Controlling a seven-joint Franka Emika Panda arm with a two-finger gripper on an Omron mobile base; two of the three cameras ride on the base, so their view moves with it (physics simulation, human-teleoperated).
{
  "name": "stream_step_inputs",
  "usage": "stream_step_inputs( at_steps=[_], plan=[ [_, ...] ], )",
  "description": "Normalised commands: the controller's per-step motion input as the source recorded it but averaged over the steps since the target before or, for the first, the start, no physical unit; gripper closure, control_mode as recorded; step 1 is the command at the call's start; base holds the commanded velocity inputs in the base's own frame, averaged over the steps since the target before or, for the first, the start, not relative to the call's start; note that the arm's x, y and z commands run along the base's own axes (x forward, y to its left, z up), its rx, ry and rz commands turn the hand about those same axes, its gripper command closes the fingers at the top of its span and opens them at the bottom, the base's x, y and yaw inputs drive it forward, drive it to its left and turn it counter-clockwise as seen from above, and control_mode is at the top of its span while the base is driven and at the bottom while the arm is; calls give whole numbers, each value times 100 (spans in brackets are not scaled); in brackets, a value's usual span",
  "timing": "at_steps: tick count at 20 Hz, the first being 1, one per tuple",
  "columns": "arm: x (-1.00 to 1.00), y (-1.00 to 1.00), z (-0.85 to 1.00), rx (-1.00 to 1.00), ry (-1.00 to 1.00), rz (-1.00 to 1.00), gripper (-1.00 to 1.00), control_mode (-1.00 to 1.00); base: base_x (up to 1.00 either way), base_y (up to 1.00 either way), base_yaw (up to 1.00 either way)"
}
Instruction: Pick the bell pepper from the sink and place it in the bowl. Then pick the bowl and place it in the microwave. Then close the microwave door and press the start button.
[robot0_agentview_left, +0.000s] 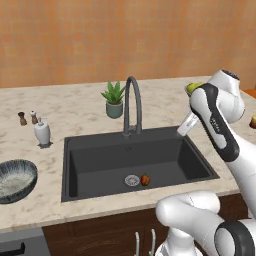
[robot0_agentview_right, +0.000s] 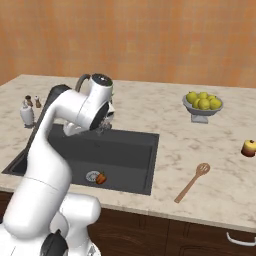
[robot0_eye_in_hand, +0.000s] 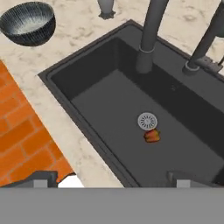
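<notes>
1. Marble-patterned counter (robot0_agentview_left: 75, 112) under an orange wall surrounds the sink (robot0_agentview_left: 100, 165), a dark grey basin set into it.
2. Bell pepper (robot0_agentview_left: 145, 179) lies on the sink floor, touching or just beside the round silver drain (robot0_agentview_left: 132, 180), on the side away from the bowl (robot0_agentview_left: 15, 180). Bowl sits on the counter, well apart from the basin's left rim.
3. Gripper (robot0_eye_in_hand: 111, 177) hangs high over the basin, fingers spread wide, nothing between them; the pepper lies ahead, above the gap in the hand view.
4. Handling judgement: pepper looks small, light, rigid enough, with a smooth rounded skin likely to slip. Best hold is probably across its widest middle, jaws coming straight down. The drain beside it leaves room for both fingers.
5. Bowl judgement: wide and stiff; a rim pinch seems the only workable hold.
6. View differences: right base view adds a footed bowl of yellow fruit (robot0_agentview_right: 202, 106) and a wooden spoon (robot0_agentview_right: 192, 182). Left base view adds a potted plant (robot0_agentview_left: 114, 99) behind the faucet (robot0_agentview_left: 132, 105). Hand view shows the bowl's pale interior.
</notes>
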Motion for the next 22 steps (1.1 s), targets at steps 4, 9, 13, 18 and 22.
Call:
stream_step_inputs(
  at_steps=[4,9,13,18,22],
  plan=[
    [72,-20,-41,6,0,60,-100,-100,0,0,0],
    [48,-35,-52,8,-13,30,-100,-100,0,0,0],
    [6,-7,-67,9,-36,10,-100,-100,0,0,0],
    [24,0,-86,3,-29,12,-100,-100,0,0,0],
    [39,0,-68,19,3,22,-100,-100,0,0,0]
  ],
)
